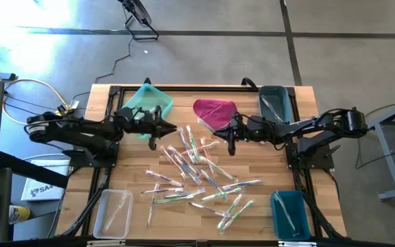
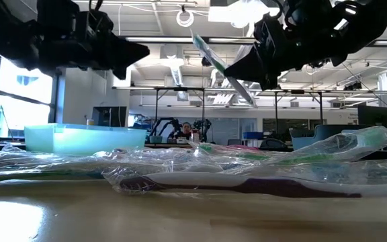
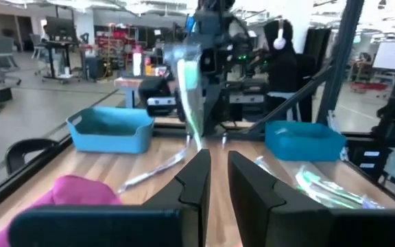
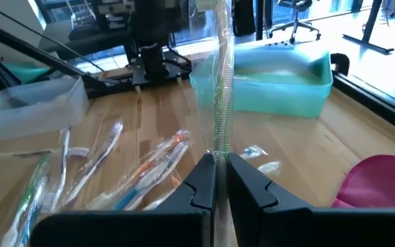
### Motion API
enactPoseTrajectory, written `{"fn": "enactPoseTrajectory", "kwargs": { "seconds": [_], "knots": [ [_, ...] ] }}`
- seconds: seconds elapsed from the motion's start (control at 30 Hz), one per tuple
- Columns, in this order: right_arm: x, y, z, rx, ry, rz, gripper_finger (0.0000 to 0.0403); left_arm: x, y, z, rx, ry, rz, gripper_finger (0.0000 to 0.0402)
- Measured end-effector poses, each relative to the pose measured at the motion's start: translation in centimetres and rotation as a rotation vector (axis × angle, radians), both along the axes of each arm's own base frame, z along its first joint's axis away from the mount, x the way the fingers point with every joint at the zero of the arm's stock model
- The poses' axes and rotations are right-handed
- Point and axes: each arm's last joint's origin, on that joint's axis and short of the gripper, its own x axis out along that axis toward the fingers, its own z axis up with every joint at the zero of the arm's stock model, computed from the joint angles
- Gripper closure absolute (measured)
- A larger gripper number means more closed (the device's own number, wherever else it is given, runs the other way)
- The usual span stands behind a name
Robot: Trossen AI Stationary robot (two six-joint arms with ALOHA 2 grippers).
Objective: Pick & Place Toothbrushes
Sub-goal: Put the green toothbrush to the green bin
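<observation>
Many toothbrushes (image 1: 197,171) in clear wrappers lie strewn over the middle of the wooden table. My right gripper (image 4: 219,171) hovers above the pile's far side, next to the magenta cloth (image 1: 214,112), and is shut on one wrapped toothbrush with a green handle (image 4: 219,96). The low view shows this toothbrush (image 2: 222,66) slanting in the air. My left gripper (image 3: 218,178) hovers level near the mint-green bin (image 1: 149,103), facing the right gripper. Its fingers are a narrow gap apart and hold nothing. My right gripper pinches the wrapped toothbrush between its two fingers, partway along its length (image 4: 219,149). The fingers come level from the table's right side and lie across it. The toothbrush stands steeply, one end (image 2: 197,39) above the fingers and the other (image 2: 248,99) below, clear of the table.
A dark teal bin (image 1: 276,103) stands at the far right, a blue bin (image 1: 290,213) at the near right and a clear bin (image 1: 112,209) at the near left. Both arms' bases flank the table.
</observation>
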Motion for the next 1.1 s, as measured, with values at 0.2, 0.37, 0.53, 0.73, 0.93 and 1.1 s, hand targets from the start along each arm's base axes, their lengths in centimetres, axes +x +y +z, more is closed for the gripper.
{"fn": "enactPoseTrajectory", "kwargs": {
  "seconds": [0.2, 0.37, 0.53, 0.73, 0.93, 1.1],
  "knots": [
    [0.0, 0.0, 0.2, 0.014, -0.018, -0.003, 0.039, 2.5, 0.9, -0.3, -0.054, 0.069, -0.005, 0.0346],
    [0.0, 0.0, 0.1, 0.007, -0.017, -0.031, 0.039, 4.7, 1.7, -0.3, -0.066, 0.101, -0.014, 0.0295],
    [0.0, 0.0, 0.1, 0.015, -0.018, -0.044, 0.039, 6.7, 2.3, 0.7, -0.053, 0.078, -0.064, 0.0237],
    [0.0, 0.0, 0.1, 0.016, -0.019, -0.044, 0.039, 8.5, 2.1, 1.7, -0.055, 0.056, -0.093, 0.0215],
    [0.1, 0.3, 0.2, 0.014, -0.027, -0.032, 0.039, 10.1, 1.5, 1.8, -0.013, 0.056, -0.11, 0.0215],
    [0.2, 1.0, 0.4, 0.011, -0.041, -0.005, 0.039, 10.8, 1.8, 1.6, -0.023, 0.065, -0.068, 0.0215]
  ]
}}
